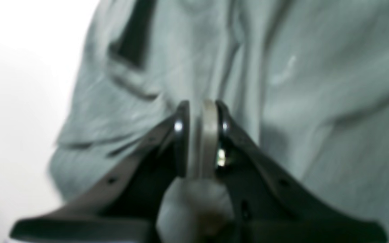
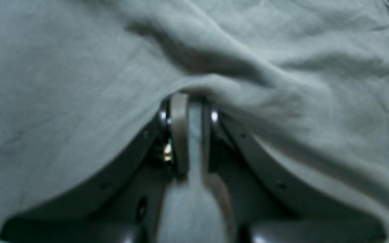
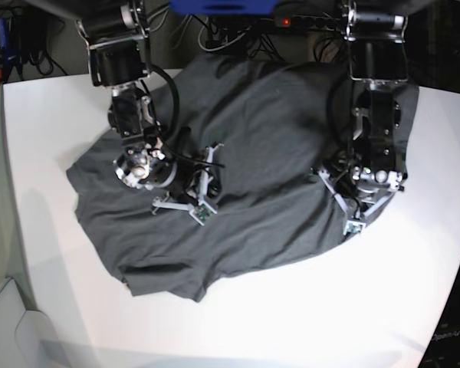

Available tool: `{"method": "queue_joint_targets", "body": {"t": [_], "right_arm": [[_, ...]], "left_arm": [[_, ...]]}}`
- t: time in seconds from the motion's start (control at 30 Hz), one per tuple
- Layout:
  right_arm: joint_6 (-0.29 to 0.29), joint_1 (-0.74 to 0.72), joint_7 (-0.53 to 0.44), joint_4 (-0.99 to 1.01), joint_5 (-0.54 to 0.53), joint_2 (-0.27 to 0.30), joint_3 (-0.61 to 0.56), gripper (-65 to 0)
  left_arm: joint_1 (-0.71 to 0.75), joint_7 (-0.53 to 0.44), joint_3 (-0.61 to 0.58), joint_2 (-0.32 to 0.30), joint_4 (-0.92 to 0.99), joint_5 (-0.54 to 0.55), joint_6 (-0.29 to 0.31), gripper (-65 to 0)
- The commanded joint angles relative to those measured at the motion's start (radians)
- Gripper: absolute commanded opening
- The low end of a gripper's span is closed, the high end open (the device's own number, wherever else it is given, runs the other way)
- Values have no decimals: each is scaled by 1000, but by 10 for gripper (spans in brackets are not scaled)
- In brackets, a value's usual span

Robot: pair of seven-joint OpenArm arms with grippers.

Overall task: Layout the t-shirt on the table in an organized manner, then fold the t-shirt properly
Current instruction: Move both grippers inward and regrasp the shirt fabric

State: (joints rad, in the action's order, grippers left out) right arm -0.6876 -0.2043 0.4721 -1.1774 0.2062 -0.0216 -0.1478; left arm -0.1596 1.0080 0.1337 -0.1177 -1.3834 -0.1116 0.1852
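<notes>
The dark grey t-shirt [image 3: 268,130] lies spread and wrinkled over the back middle of the white table [image 3: 383,307]. My right gripper [image 3: 207,172] rests on the shirt's left half. In the right wrist view the right gripper [image 2: 187,101] is shut on a raised fold of the t-shirt [image 2: 62,84]. My left gripper [image 3: 341,192] sits at the shirt's right edge. Seen from the left wrist, the left gripper [image 1: 202,108] pinches a strip of the t-shirt [image 1: 316,84], with bare table [image 1: 19,84] to its left.
Both arm bases [image 3: 115,46] stand at the table's back edge among cables [image 3: 215,34]. White tabletop stretches in front of the shirt to the rounded front edge [image 3: 215,356]. The table's left edge [image 3: 11,199] runs close to the shirt's left corner.
</notes>
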Motion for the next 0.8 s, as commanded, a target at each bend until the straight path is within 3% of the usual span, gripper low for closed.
{"method": "queue_joint_targets", "body": {"t": [0.0,0.27,0.5,0.77], "right_arm": [[-11,-1,49,15,26,4,-2,-585],[-11,-1,44,54,26,39,0,-585],[-11,-4,44,54,22,67,1,-585],[-11,6,44,55,26,101,34,-585]], "left_arm": [[-31,-18,5,-6,6,2,1,-586],[-50,-24,8,-18,75,-3,1,-586],[-56,-108,8,-101,97,-4,1,-586],[-162,-288,10,-165,393,2,0,-586]]}}
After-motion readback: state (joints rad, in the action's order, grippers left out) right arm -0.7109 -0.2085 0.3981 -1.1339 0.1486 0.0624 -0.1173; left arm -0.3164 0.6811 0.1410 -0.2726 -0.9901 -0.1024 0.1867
